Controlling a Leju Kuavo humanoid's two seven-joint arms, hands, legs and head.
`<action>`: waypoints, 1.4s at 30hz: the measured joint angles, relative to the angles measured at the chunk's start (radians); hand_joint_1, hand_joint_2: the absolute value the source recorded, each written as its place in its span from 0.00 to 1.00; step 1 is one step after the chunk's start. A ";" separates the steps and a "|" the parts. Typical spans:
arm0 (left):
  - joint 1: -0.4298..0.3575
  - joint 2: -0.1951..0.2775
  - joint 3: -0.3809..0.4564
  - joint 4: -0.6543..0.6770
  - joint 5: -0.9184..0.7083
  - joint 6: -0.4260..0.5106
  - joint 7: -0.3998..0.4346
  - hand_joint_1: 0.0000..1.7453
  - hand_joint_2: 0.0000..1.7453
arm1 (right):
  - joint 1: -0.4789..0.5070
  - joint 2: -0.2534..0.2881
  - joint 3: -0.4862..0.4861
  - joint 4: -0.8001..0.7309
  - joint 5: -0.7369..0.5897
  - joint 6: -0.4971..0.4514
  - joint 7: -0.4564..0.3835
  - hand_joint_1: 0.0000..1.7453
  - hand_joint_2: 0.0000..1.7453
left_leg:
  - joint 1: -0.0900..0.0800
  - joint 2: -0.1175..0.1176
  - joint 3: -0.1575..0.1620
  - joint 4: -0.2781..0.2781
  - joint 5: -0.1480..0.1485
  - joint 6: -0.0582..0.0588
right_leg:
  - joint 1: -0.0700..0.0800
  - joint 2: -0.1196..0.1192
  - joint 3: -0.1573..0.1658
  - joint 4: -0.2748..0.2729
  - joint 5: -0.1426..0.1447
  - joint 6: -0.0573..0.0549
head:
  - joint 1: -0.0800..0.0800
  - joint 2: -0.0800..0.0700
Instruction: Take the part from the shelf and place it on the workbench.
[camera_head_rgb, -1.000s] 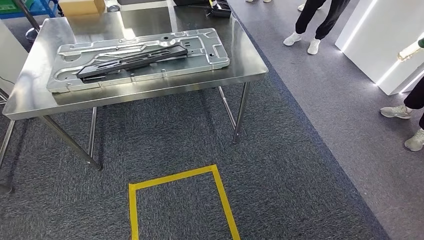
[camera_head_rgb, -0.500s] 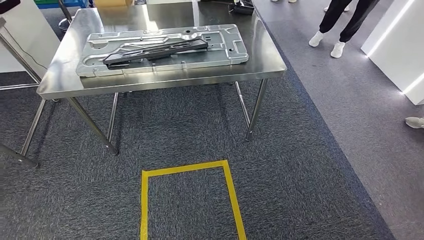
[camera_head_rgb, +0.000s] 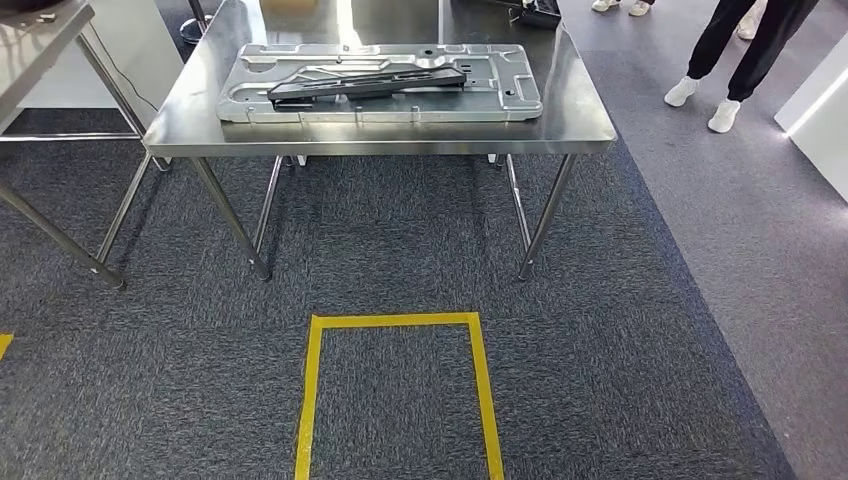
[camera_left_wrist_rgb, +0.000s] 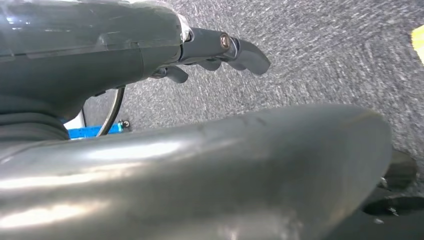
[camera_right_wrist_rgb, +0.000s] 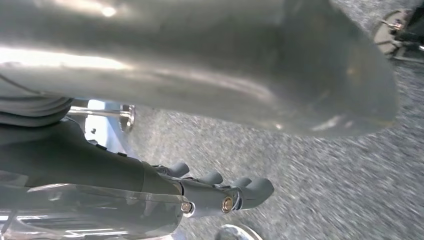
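Part on workbench, beyond fingers.

The counter is glossy brushed steel; the stamped panel on it is dull bare metal, the floor rough grey carpet.

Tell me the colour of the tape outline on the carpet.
Yellow; the tape outline shows best in the head view.
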 joint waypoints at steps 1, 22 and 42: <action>0.000 0.000 0.000 0.000 0.000 0.000 0.000 0.00 0.00 | 0.001 0.000 0.000 0.000 0.000 0.000 0.000 0.00 0.00 | 0.001 0.000 -0.004 -0.003 0.008 0.007 | -0.001 0.013 -0.007 0.014 -0.015 0.006 | 0.000 0.000; 0.008 0.000 0.000 0.000 0.002 0.001 -0.002 0.00 0.00 | 0.010 0.000 -0.003 0.000 0.006 0.003 -0.003 0.00 0.00 | 0.003 -0.015 -0.177 0.298 -0.108 -0.033 | 0.007 0.050 0.040 -0.021 -0.034 -0.053 | 0.000 0.000; 0.014 0.000 0.004 0.000 0.000 0.000 -0.007 0.00 0.00 | 0.008 0.005 -0.007 0.000 0.013 -0.004 -0.017 0.00 0.50 | -0.002 -0.009 -0.065 0.013 0.053 0.006 | -0.006 0.069 0.074 0.019 -0.086 0.003 | 0.000 0.000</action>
